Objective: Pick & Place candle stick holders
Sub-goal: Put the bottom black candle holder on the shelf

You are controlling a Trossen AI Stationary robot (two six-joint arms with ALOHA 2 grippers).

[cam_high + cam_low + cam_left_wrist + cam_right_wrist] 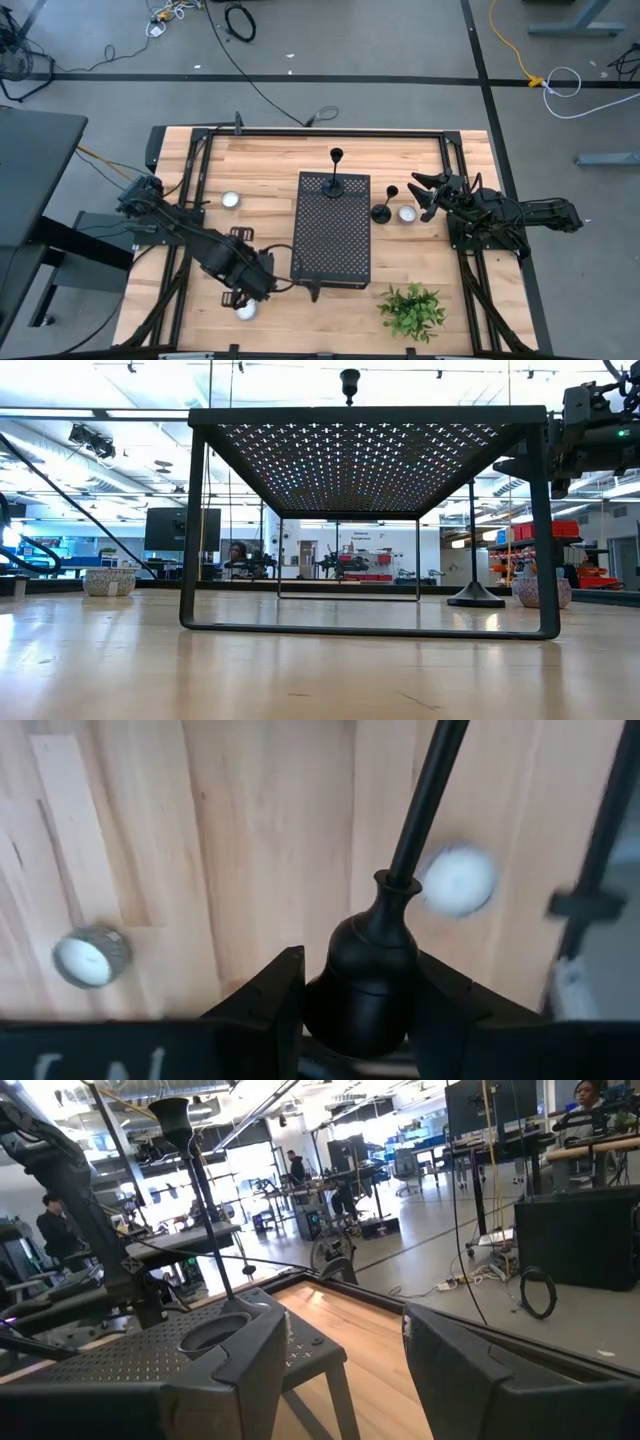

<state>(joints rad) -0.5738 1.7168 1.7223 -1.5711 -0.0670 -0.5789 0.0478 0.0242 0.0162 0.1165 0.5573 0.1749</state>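
My left gripper [272, 284] is shut on one black candle stick holder [297, 286] near the table's front, just left of the black perforated box [330, 228]. A second holder [335, 183] stands by its round base on the box's top, near the far edge. A third holder [383, 210] stands by its base on the table to the right of the box. My right gripper [422, 197] is open and empty, raised right of that third holder. In the right wrist view it [345, 1350] looks across the box top. My left gripper pinches the holder's top cup [365, 982] between its two fingers [268, 1008], one on each side. The stem [422, 800] runs straight on from the fingers toward the table's right. The base end [315, 292] is held in the air over the box's near edge.
White tealights lie on the table: one at the far left [231, 200], one under my left arm near the front [246, 310], one beside the third holder [406, 213]. A small green plant [411, 310] stands at the front right. A black frame [320, 132] rims the table.
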